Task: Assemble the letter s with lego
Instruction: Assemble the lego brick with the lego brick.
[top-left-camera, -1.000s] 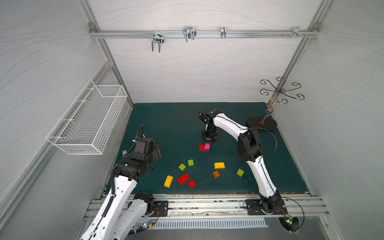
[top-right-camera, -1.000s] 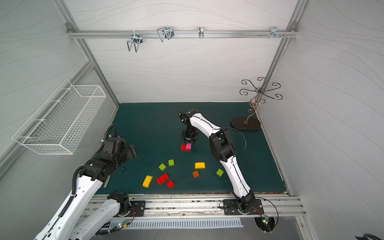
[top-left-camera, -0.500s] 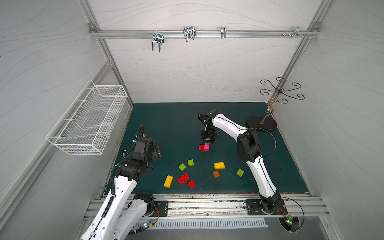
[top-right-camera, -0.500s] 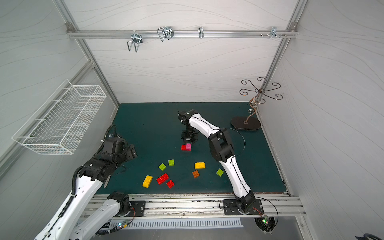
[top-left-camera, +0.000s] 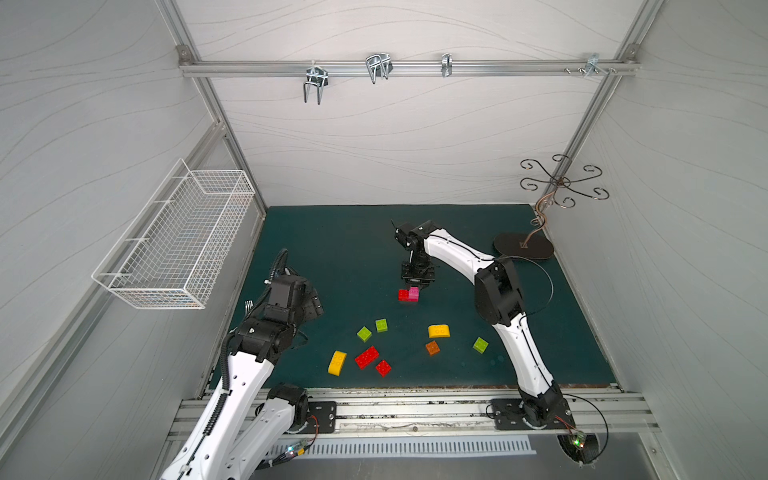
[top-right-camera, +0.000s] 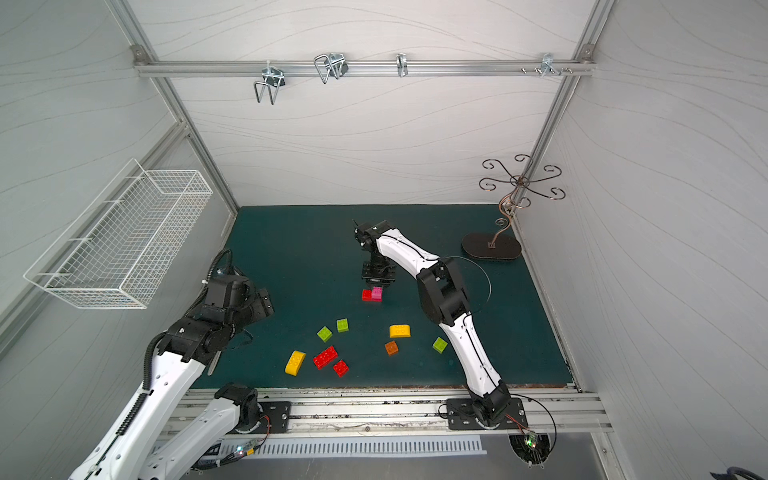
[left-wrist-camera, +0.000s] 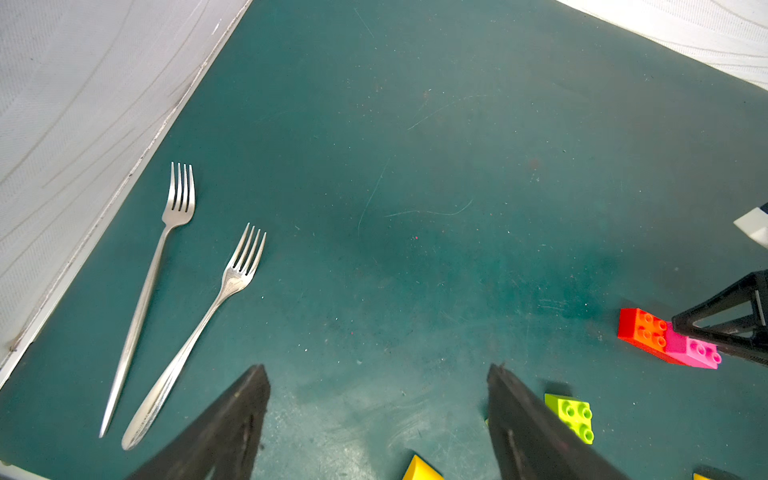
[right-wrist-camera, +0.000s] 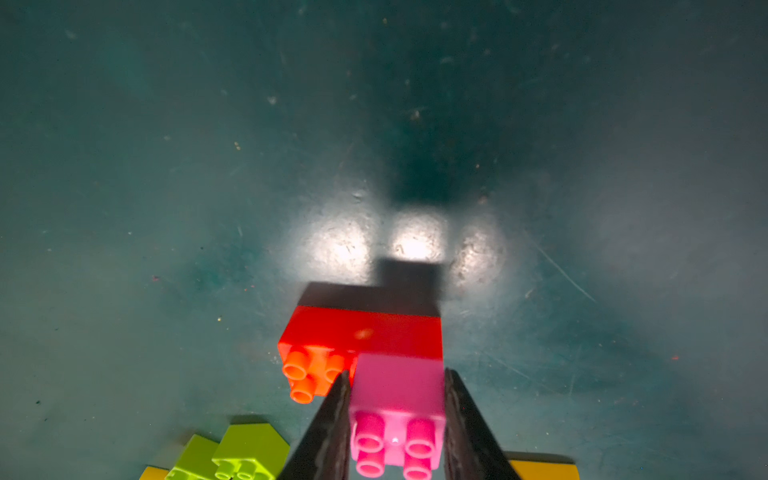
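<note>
My right gripper (right-wrist-camera: 397, 373) is shut on a pink square lego brick (right-wrist-camera: 397, 399), which sits on one end of a red oblong brick (right-wrist-camera: 361, 336) on the green mat. Both top views show this pair mid-table, the pink brick (top-left-camera: 413, 293) under the right gripper (top-right-camera: 377, 283). Loose lego lies nearer the front: lime green squares (top-left-camera: 364, 333) (top-left-camera: 381, 325) (top-left-camera: 480, 345), yellow round-topped bricks (top-left-camera: 439, 331) (top-left-camera: 337, 363), a red oblong (top-left-camera: 367, 357), a red square (top-left-camera: 383, 368) and an orange-brown square (top-left-camera: 432, 348). My left gripper (left-wrist-camera: 378, 370) hangs open and empty at the left.
Two metal forks (left-wrist-camera: 178, 199) (left-wrist-camera: 232, 282) lie by the left wall. A white wire basket (top-left-camera: 178, 241) hangs on that wall. An ornate metal stand (top-left-camera: 523, 245) rests on its dark base at the back right. Hooks hang from the overhead rail (top-left-camera: 407, 68).
</note>
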